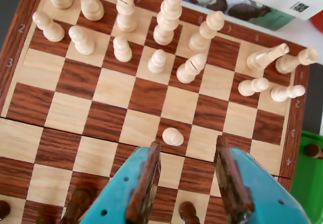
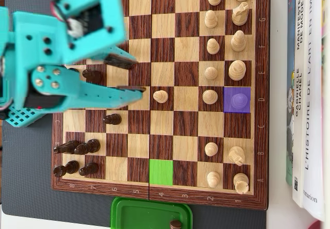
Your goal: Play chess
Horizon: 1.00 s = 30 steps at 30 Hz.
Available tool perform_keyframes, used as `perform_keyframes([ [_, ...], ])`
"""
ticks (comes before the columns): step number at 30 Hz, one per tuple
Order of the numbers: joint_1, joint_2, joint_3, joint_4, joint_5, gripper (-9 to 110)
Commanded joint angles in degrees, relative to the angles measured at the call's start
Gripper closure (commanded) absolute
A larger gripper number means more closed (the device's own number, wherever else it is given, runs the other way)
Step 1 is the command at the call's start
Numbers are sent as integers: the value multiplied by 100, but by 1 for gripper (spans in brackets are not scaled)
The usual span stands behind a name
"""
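The turquoise two-finger tool (image 1: 187,183) hangs over the middle of the brown-and-cream wooden chessboard (image 2: 260,115) with its fingers apart and nothing between them. Just ahead of the fingertips, in the wrist view, stands a lone pale wooden pawn (image 1: 173,136) on a dark square, well clear of the other pale pieces ranked along the far rows; the overhead view shows it (image 2: 161,96) just beyond the lower finger. A purple overlay (image 2: 237,100) covers one back-rank square and a green overlay (image 2: 161,171) one near the board's edge, and the faint piece under the purple (image 2: 237,100) may be the one meant to move, though that is only a guess.

If the pawn is the target, it sits left of the gap's centre in the wrist view, so the tool should shift that way before descending. Come straight down, close low on the narrow body, and lift vertically. The dark wooden pawns (image 2: 112,119) beneath the arm are near enough to be clipped
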Motion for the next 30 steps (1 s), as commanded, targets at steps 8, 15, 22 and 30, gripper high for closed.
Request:
perform_keyframes([
  [8, 325, -2479, -3041, 1266, 686, 85],
  [15, 527, -3762, -4377, 1301, 773, 85],
  [22, 668, -4623, -5273, 1292, 914, 85],
  [30, 615, -5229, -5643, 1239, 914, 85],
])
